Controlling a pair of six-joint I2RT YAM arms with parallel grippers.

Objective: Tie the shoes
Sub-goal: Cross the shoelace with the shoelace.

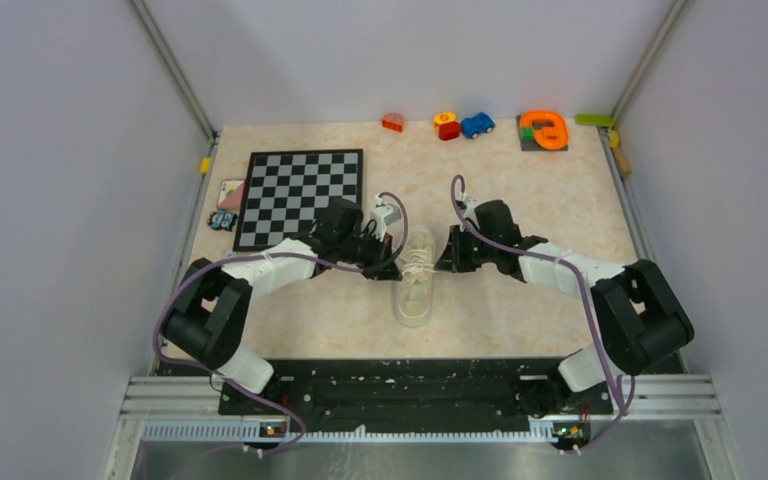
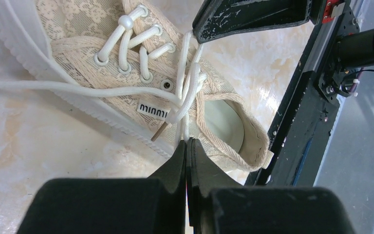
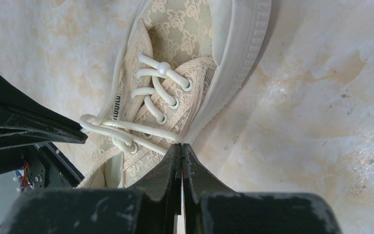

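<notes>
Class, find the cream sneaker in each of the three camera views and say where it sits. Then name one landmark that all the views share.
Top external: the sneaker lies in the middle of the picture.
Left wrist: the sneaker fills the upper centre, with its heel opening at centre right.
Right wrist: the sneaker runs from top centre down to lower left, toe at the top.
Shared landmark: its white laces, visible in every view.

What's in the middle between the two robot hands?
The cream shoe lies between the left gripper and the right gripper, clear in the top view. Both are shut on its white laces, stretched across it.
</notes>
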